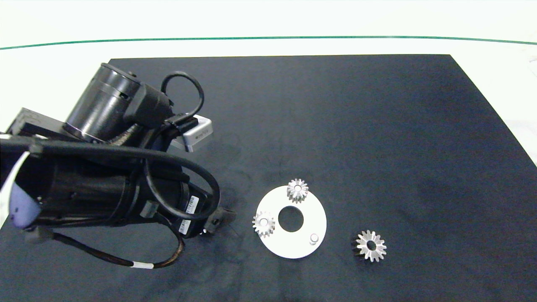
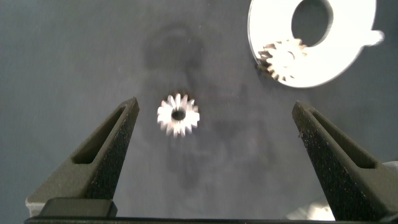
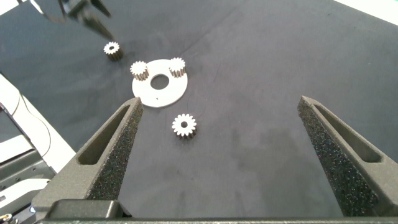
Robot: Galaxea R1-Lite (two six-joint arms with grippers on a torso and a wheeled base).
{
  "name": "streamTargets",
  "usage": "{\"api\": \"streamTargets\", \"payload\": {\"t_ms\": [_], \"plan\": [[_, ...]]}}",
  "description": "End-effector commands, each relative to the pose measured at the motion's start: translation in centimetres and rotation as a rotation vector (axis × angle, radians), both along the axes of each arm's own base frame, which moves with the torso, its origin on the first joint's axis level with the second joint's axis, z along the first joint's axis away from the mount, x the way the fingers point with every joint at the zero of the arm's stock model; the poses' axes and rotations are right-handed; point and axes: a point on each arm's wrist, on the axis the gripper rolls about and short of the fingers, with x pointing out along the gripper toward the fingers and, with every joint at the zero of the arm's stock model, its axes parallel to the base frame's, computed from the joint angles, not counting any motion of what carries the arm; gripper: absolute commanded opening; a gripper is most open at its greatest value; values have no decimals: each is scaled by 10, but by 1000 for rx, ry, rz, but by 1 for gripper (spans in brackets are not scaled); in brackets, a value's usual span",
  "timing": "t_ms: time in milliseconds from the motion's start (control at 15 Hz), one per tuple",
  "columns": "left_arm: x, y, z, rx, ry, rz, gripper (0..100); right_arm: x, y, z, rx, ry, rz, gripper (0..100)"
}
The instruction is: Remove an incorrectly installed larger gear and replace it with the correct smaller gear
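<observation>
Left gripper point(image 2: 214, 155): fingers spread wide, nothing pinched, held above the dark mat point(image 1: 377, 126) with the smaller gear point(image 2: 178, 115) lying flat on the mat between them, not touched. In the head view that gear is hidden under the left arm; in the right wrist view it is seen beside the left fingers, near the plate.

Right gripper point(image 3: 221, 155): spread as well, empty, held high and well apart from the parts; not seen in the head view.

Progress, as judged: removal is done. The larger gear point(image 1: 371, 246) is off the plate, lying flat on the mat just beside it on the right. Left to do: the smaller gear is to be gripped, carried over and seated.

White round plate point(image 1: 312, 209): two small gears are seated on it, one at the far edge point(image 1: 297, 190), one at the left edge point(image 1: 263, 223). A third post point(image 1: 314, 238) stands bare at the near right, presumably the target. The centre hole is open.
</observation>
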Motion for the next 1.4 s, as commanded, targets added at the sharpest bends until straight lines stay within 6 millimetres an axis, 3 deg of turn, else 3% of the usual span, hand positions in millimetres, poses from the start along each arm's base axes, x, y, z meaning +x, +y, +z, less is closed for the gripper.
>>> {"api": "streamTargets", "payload": {"t_ms": [67,600,933,1400], "plan": [[-2,1,-33,94,-21,-43,100,0,0,0,-4,2,0,100],[-4,5,-61,149,-38,-84,100,0,0,0,-2,2,0,100],[12,4,-77,197,-25,-79,99,0,0,0,-1,1,0,100],[25,11,-83,237,-25,-64,84,1,1,-1,-4,4,0,100]]}}
